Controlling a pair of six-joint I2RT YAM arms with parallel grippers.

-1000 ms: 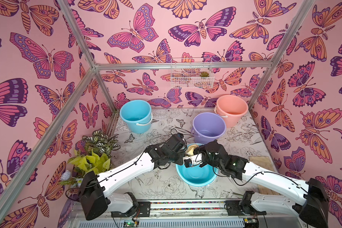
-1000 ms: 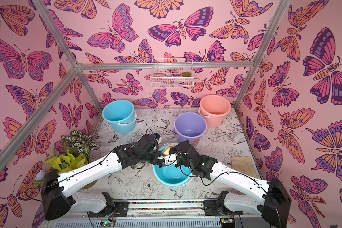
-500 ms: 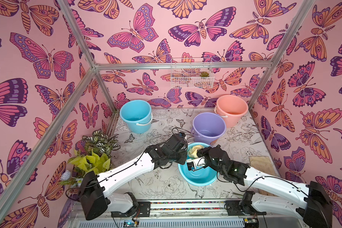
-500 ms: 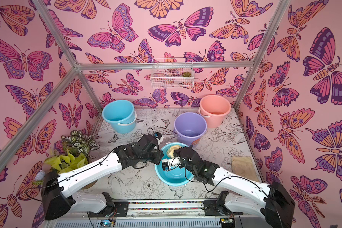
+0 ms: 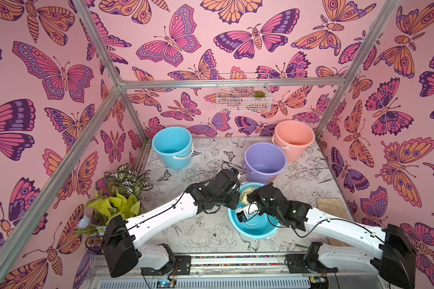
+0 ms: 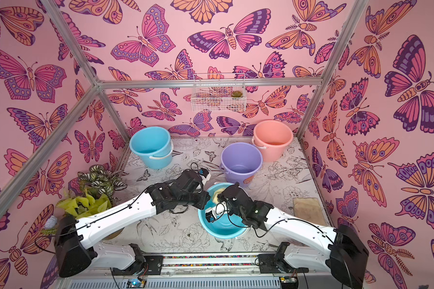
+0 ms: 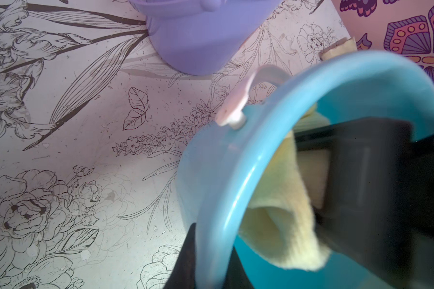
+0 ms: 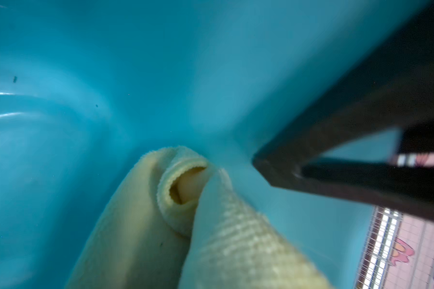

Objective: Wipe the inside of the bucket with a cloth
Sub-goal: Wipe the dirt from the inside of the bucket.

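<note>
- Lavender-purple round plastic bucket point(image 5: 264, 156) stood upright on the flower-printed table point(image 5: 206, 232), toward the back and just in front of the salmon-pink plastic bucket point(image 5: 295, 137). Nothing seen inside it. Orange sticker point(image 6: 248, 179) showed low on its side.
- No gripper touched the lavender-purple bucket; both arms were at the nearer sky-blue plastic bucket point(image 5: 256, 229), just in front of it.
- Soft pale-yellow towel-like cloth point(image 5: 246, 196) was inside the nearer sky-blue bucket, bunched near the rim on its far side. In the right wrist view the cloth point(image 8: 135, 225) lay rolled against the blue inner wall.
- Right gripper point(image 5: 248, 199) reached into that bucket, jaws clenched on the cloth; in the left wrist view the cloth point(image 7: 281, 225) hung from its black body.
- Left gripper point(image 5: 236, 204) was clamped on the rim of the nearer sky-blue bucket, one finger outside the wall, one inside.
- That bucket looked tipped; whether its base sat flat could not be told.
- Second sky-blue bucket point(image 5: 172, 145) stood at the back corner on the left arm's side, well apart.
- Flat tan mat point(image 5: 332, 207) lay at the table edge on the right arm's side.
</note>
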